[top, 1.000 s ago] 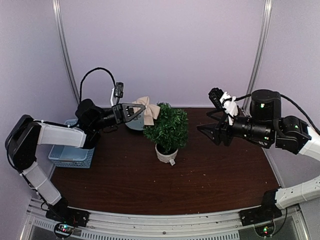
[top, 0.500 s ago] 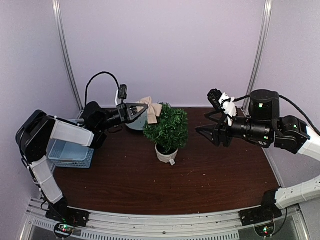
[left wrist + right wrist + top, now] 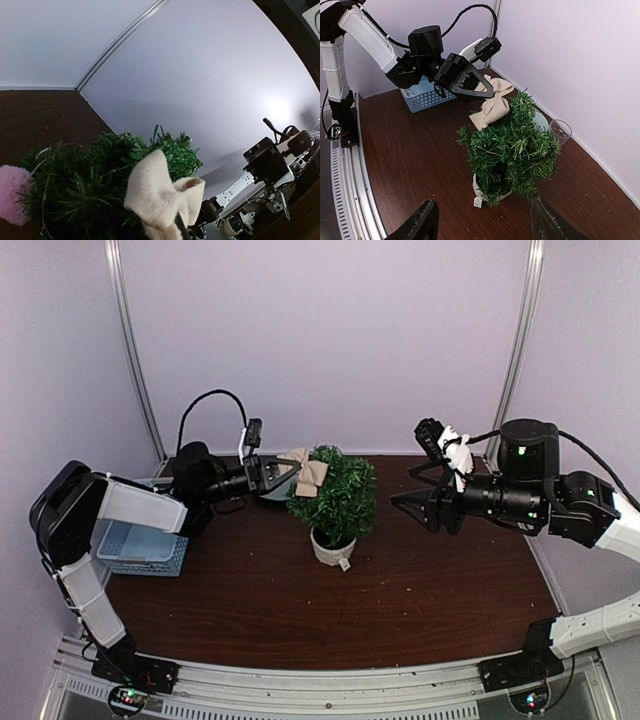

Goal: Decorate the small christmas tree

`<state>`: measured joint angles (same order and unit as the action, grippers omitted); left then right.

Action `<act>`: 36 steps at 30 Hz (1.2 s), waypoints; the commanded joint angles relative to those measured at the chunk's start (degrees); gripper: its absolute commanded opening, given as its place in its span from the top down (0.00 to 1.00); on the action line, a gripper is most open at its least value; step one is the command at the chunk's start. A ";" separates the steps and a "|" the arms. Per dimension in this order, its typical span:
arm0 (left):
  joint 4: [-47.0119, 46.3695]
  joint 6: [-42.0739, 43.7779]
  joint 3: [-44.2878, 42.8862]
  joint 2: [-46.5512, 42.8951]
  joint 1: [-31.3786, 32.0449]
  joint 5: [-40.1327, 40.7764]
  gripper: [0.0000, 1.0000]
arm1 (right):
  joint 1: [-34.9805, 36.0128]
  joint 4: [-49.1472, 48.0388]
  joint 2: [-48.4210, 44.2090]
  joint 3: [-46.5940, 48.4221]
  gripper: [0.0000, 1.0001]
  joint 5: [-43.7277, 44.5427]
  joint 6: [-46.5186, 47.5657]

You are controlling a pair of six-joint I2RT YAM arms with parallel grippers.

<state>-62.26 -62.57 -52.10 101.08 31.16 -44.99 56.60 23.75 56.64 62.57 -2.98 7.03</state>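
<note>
Reaches level from the left, left fingers (image 3: 477, 86) pinched shut on a beige bow (image 3: 492, 107) against the small christmas tree (image 3: 512, 145) (middle of the desk (image 3: 250, 610)). Hovers opposite, right fingers (image 3: 422, 222) spread, empty; blue basket (image 3: 140, 545) at far left.

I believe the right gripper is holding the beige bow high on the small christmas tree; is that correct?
No: the left gripper holds the beige bow high on the small christmas tree, as the right wrist view shows; the right gripper is open.
</note>
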 commanded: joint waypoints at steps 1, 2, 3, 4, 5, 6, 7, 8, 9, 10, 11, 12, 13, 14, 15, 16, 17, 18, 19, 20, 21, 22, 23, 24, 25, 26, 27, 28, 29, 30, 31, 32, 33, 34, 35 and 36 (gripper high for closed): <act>4.34 5.36 -0.64 -2.55 0.40 0.71 1.00 | -0.33 -0.81 0.04 -0.16 0.35 -0.97 -0.96; 3.97 5.31 -0.52 -2.55 0.40 0.70 1.00 | -0.30 -0.74 0.11 -0.19 0.35 -1.09 -1.08; 3.43 5.15 -0.40 -2.55 0.40 0.70 0.99 | -0.32 -0.78 0.12 -0.17 0.35 -1.13 -1.12; 3.30 5.09 -0.38 -2.60 0.40 0.70 0.97 | -0.35 -0.78 0.11 -0.09 0.35 -1.23 -1.16; 3.30 5.17 -0.38 -2.70 0.44 0.65 0.93 | -0.30 -0.82 0.12 -0.08 0.34 -1.36 -1.16; 3.35 5.23 -0.37 -2.91 0.48 0.66 0.89 | -0.34 -0.82 0.12 -0.08 0.34 -1.47 -1.21; 3.56 5.42 -0.31 -3.21 0.48 0.72 0.84 | -0.34 -0.86 0.13 -0.08 0.34 -1.56 -1.21; 3.82 5.58 -0.17 -3.66 0.48 0.96 0.80 | -0.35 -0.96 0.13 -0.08 0.34 -1.64 -1.23; 4.23 5.89 -0.04 -4.14 0.48 1.27 0.76 | -0.35 -0.94 0.20 -0.08 0.34 -1.69 -1.23; 4.96 6.32 0.03 -4.62 0.48 1.43 0.73 | -0.33 -0.92 0.20 -0.03 0.34 -1.74 -1.28; 6.29 7.03 0.05 -5.27 0.48 1.60 0.70 | -0.33 -0.88 0.26 0.01 0.34 -1.69 -1.23; 7.58 7.78 0.06 -6.01 0.48 1.82 0.67 | -0.35 -0.96 0.30 0.01 0.34 -1.72 -1.23; 9.05 8.61 0.11 -6.85 0.48 2.46 0.64 | -0.41 -0.91 0.31 0.06 0.34 -1.80 -1.33; 10.38 9.50 0.21 -7.71 0.48 2.97 0.62 | -0.35 -0.96 0.31 0.10 0.34 -1.91 -1.33; 11.55 10.26 0.38 -8.48 0.48 3.41 0.59 | -0.39 -0.96 0.31 0.10 0.34 -1.86 -1.32; 13.17 11.06 0.53 -9.39 0.48 4.13 0.57 | -0.34 -0.99 0.31 0.10 0.33 -1.94 -1.38; 15.14 11.91 0.58 -10.17 0.48 4.87 0.55 | -0.36 -0.91 0.39 0.18 0.33 -1.97 -1.42; 17.16 12.88 0.59 -10.94 0.48 5.70 0.53 | -0.35 -0.95 0.40 0.17 0.33 -2.12 -1.49; 19.51 13.99 0.55 -11.70 0.48 6.56 0.52 | -0.41 -1.02 0.39 0.19 0.33 -2.11 -1.50; 21.72 15.46 0.24 -12.29 0.48 7.21 0.51 | -0.47 -1.04 0.32 0.19 0.33 -2.13 -1.49; 23.74 16.37 -0.02 -12.48 0.48 7.60 0.51 | -0.44 -1.11 0.31 0.25 0.33 -2.12 -1.49; 24.88 16.91 -0.10 -12.66 0.48 7.79 0.57 | -0.39 -1.10 0.31 0.27 0.33 -2.05 -1.50; 25.06 17.04 -0.07 -12.48 0.48 7.59 0.69 | -0.43 -1.21 0.31 0.21 0.33 -2.08 -1.49; 24.38 16.70 0.05 -12.13 0.48 7.16 0.79 | -0.38 -1.29 0.37 0.24 0.33 -2.04 -1.53; 23.82 16.18 0.02 -11.64 0.48 6.81 0.86 | -0.43 -1.30 0.39 0.21 0.33 -2.01 -1.49; 23.13 15.81 -0.02 -11.28 0.48 6.28 0.91 | -0.44 -1.33 0.40 0.20 0.33 -2.00 -1.50; 21.78 14.98 0.15 -10.92 0.53 5.77 0.96 | -0.44 -1.40 0.48 0.27 0.33 -2.09 -1.49; 19.34 13.75 0.55 -10.61 0.53 5.44 1.00 | -0.44 -1.43 0.52 0.28 0.33 -2.11 -1.49; 16.12 12.30 0.85 -10.36 0.57 5.14 1.00 | -0.44 -1.44 0.57 0.28 0.33 -2.15 -1.58; 14.11 10.96 1.00 -10.17 0.57 4.76 1.00 | -0.44 -1.42 0.57 0.28 0.33 -2.15 -1.60; 12.04 9.65 1.07 -10.05 0.64 4.44 1.00 | -0.44 -1.42 0.64 0.30 0.33 -2.24 -1.66; 9.78 8.14 1.23 -10.03 0.72 4.19 1.00 | -0.44 -1.45 0.66 0.30 0.33 -2.21 -1.60; 8.27 7.05 1.18 -10.07 0.82 3.84 1.00 | -0.44 -1.50 0.66 0.34 0.33 -2.25 -1.60; 7.42 6.23 1.06 -10.29 1.02 3.89 1.00 | -0.44 -1.51 0.70 0.40 0.33 -2.21 -1.50; 7.31 5.67 0.97 -10.69 1.20 4.04 1.00 | -0.44 -1.57 0.82 0.49 0.33 -2.20 -1.49; 7.46 5.31 0.76 -11.23 1.37 4.33 1.00 | -0.44 -1.58 0.79 0.53 0.33 -2.20 -1.49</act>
<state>-46.72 -53.15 -51.22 90.63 31.68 -39.83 56.49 23.68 57.32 62.57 -4.54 5.93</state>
